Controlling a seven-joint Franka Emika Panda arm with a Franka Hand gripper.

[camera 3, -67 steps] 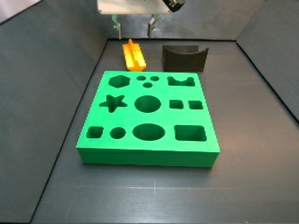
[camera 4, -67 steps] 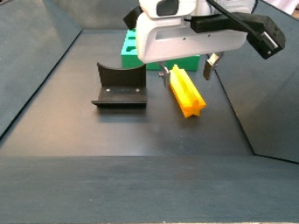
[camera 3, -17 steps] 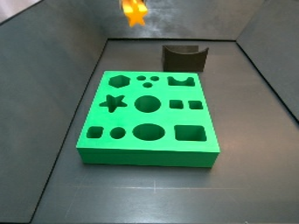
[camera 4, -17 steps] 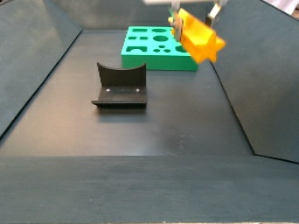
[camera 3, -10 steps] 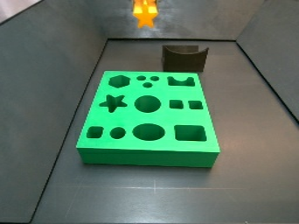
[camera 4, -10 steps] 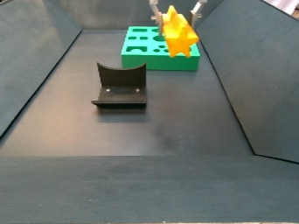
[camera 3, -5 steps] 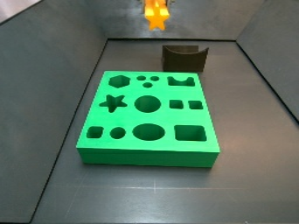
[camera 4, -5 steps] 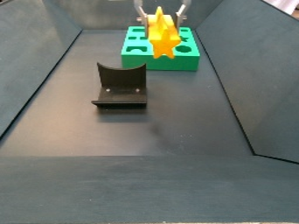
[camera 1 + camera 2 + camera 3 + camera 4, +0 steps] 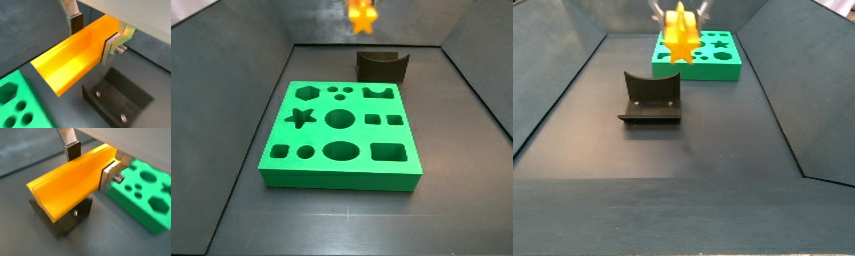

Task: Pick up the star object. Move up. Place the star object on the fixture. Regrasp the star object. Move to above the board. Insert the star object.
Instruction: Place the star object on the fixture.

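Note:
The star object [image 9: 77, 56] is a long orange-yellow bar with a star-shaped end. My gripper [image 9: 95, 32] is shut on it, one finger [image 9: 76, 22] on each side. It shows in both wrist views [image 9: 70, 184]. In both side views it hangs high in the air [image 9: 362, 17], [image 9: 679, 35]. The dark fixture [image 9: 382, 66] stands on the floor behind the green board [image 9: 341, 133]. In the wrist views the fixture [image 9: 118, 99] lies below the held star object [image 9: 67, 222]. The board's star-shaped hole [image 9: 299, 117] is at its left side.
The green board [image 9: 698, 53] has several cut-out holes of different shapes. Dark sloping walls enclose the grey floor [image 9: 673, 160] on all sides. The fixture [image 9: 649, 98] stands apart from the board.
The gripper with the star object has moved sideways, from above the board's back left toward above the fixture. The star object has turned in the air. The gripper has closed on the star object.

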